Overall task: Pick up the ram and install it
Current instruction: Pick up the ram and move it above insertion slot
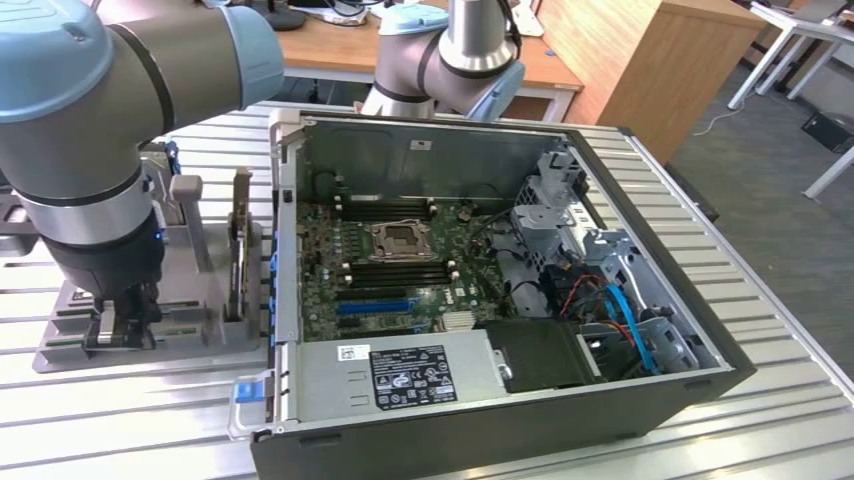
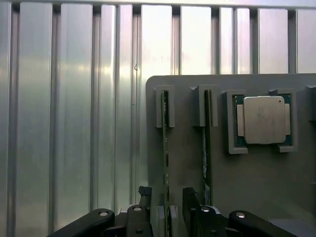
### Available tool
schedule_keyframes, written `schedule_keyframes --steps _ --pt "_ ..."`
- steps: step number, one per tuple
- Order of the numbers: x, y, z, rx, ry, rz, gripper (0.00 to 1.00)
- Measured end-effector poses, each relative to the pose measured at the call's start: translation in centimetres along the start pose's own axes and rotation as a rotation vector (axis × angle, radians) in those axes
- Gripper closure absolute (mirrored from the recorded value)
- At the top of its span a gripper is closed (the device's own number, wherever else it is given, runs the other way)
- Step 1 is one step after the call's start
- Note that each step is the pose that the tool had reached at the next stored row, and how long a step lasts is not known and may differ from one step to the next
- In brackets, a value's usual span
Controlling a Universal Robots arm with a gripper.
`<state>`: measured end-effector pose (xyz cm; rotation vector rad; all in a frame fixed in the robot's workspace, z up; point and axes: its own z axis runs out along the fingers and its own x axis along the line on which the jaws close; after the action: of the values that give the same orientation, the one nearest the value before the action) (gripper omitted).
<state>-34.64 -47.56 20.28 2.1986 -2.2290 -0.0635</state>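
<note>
Two green ram sticks stand on edge in the slots of a grey holder tray (image 2: 247, 187). My gripper (image 2: 166, 203) is down over the outer ram (image 2: 165, 148), with one dark finger (image 2: 143, 196) on each side of the stick's near end and a small gap showing on both sides. The second ram (image 2: 206, 148) stands parallel, just beside the other finger. In the exterior view the gripper (image 1: 120, 325) sits low at the tray (image 1: 200, 345) on the exterior view's left, beside the open computer case (image 1: 507, 300).
A silver processor (image 2: 264, 120) lies in a pocket of the tray past the second ram. A larger card (image 1: 240, 250) stands upright on the tray. The motherboard (image 1: 400, 260) with its socket and memory slots lies in the case. A second arm's base (image 1: 447, 60) stands behind.
</note>
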Motion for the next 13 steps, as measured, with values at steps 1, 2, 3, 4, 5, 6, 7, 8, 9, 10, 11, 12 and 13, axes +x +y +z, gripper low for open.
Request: schedule_keyframes --steps 1,2,3,4,5,6,7,8,9,10,11,12,13 --pt "-0.01 0.08 0.02 -0.0001 0.0007 -0.003 0.62" --pt "-0.02 0.15 0.02 -0.0002 0.0016 -0.007 0.62" --pt "-0.03 0.18 0.02 -0.0002 0.0022 -0.008 0.62" --pt "-0.03 0.18 0.02 -0.0002 0.0024 -0.009 0.62" --pt "-0.02 0.18 0.02 -0.0003 0.0025 -0.009 0.62" --pt "-0.02 0.18 0.02 -0.0003 0.0025 -0.009 0.62" --pt "-0.02 0.19 0.02 -0.0002 0.0025 -0.009 0.62" --pt "-0.03 0.19 0.03 -0.0003 0.0024 -0.009 0.62" --pt "-0.06 0.20 0.03 -0.0002 0.0025 -0.008 0.62" --pt "-0.11 0.21 0.03 -0.0003 0.0025 -0.008 0.62" --pt "-0.14 0.20 0.04 -0.0002 0.0024 -0.008 0.62" --pt "-0.16 0.19 0.05 -0.0002 0.0024 -0.009 0.62" --pt "-0.17 0.19 0.06 -0.0003 0.0025 -0.009 0.62"
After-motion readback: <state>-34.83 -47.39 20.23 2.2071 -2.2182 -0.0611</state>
